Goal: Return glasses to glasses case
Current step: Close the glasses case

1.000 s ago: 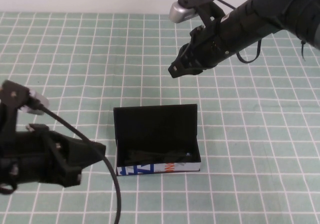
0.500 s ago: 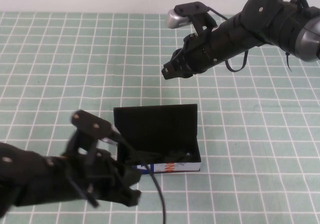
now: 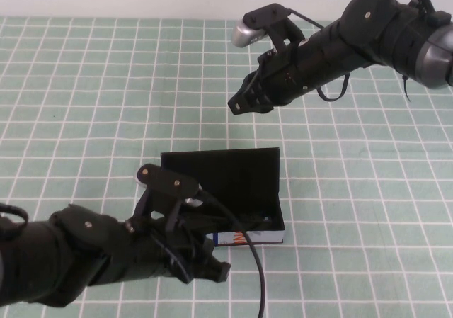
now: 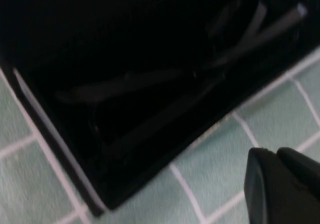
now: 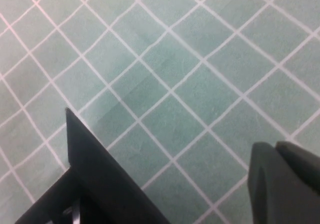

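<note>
The glasses case point(image 3: 221, 171) stands open in the middle of the table, lid upright at the back and its white printed front point(image 3: 249, 237) partly showing. The dark glasses point(image 3: 249, 222) lie inside it; in the left wrist view their thin arms point(image 4: 150, 79) show against the black inside, within the case wall point(image 4: 50, 121). My left gripper point(image 3: 216, 270) is shut and empty, low at the case's front left corner; it also shows in the left wrist view point(image 4: 276, 155). My right gripper point(image 3: 238, 105) is shut and empty, raised behind the case. The lid's edge point(image 5: 95, 159) shows in the right wrist view, apart from that gripper point(image 5: 276, 151).
The table is covered by a green cloth with a white grid point(image 3: 85, 84). My left arm point(image 3: 78, 258) and its cable point(image 3: 251, 275) lie across the front left of the table and hide part of the case's front. A white wall runs along the back edge.
My left arm has swung in from the far left to the case's front left corner, now covering part of its front. My right gripper has drifted slightly left behind the case.
</note>
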